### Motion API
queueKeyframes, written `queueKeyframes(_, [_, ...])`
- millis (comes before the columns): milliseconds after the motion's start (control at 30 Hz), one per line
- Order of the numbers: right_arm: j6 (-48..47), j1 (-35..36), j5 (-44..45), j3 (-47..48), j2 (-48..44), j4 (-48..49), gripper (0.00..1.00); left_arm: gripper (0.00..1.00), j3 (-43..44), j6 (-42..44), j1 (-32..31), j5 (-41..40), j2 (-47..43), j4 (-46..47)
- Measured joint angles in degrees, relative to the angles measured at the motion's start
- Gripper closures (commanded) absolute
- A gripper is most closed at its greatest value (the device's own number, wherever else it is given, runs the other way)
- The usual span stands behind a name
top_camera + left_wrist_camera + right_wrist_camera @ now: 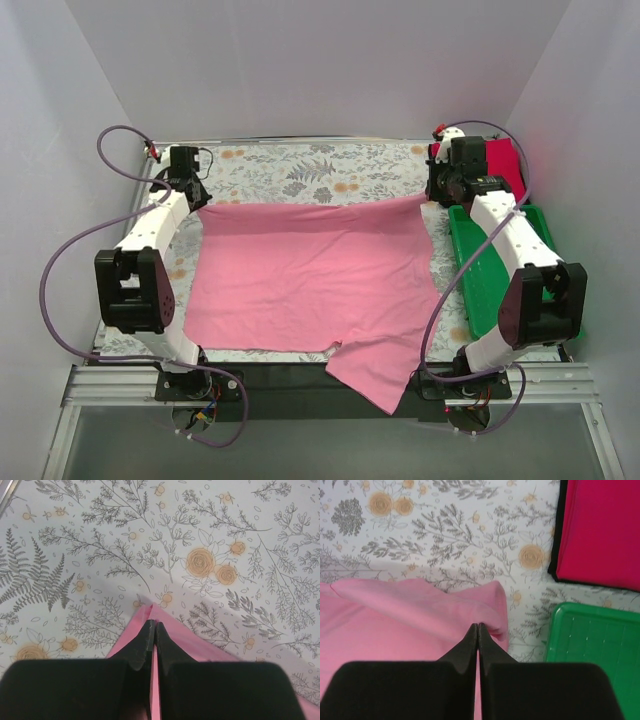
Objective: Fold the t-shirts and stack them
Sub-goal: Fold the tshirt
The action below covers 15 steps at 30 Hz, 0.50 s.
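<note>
I see the pink t-shirt (310, 275) spread out, its far edge held up over the floral table cloth (300, 170), with one flap hanging off the near edge. My left gripper (152, 628) is pinched tight on its far left corner, and my right gripper (478, 628) is pinched on the far right corner. To the right sits the green bin (490, 270), with the folded crimson t-shirt (505, 160) just beyond it
</note>
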Motion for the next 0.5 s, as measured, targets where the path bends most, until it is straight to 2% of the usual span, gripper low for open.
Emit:
queueKeyframes(300, [3.5, 0.1, 0.1, -8.0, -9.5, -5.4, 0.99, 1.0, -9.0, -2.2, 0.0, -0.2, -10.4, -2.4])
queueKeyframes(500, [5.1, 0.1, -0.1, -13.0, -14.2, -6.8, 0.99, 1.0, -14.0, -3.9, 0.0, -0.2, -14.3, -3.2])
